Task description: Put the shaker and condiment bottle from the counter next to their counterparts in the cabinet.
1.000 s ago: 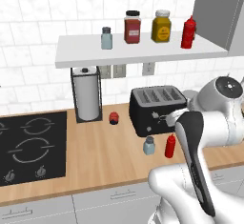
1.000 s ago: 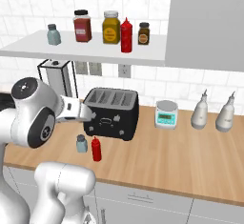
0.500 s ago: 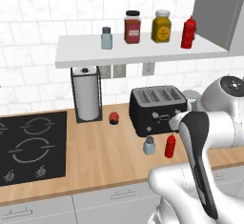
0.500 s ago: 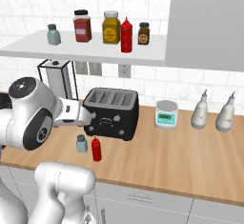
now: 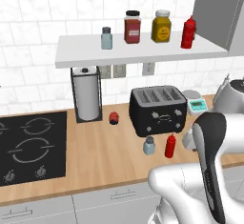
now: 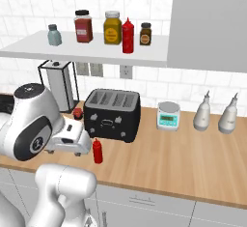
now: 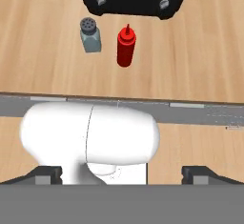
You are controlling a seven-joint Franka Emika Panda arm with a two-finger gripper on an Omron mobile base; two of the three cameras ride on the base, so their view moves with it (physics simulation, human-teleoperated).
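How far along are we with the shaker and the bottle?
Nothing is moved yet. The shaker and red bottle stand on the counter before the toaster. The end effector is open and empty. Both must still go up on the shelf beside their twins.

The white arm rises from the base and folds over at a dark-jointed elbow, its forearm angled down and forward. The tool (image 7: 122, 173) hangs wide open and holds nothing, its two small dark fingertips (image 7: 47, 173) set far apart at the bottom corners of the hand view, pointing downward
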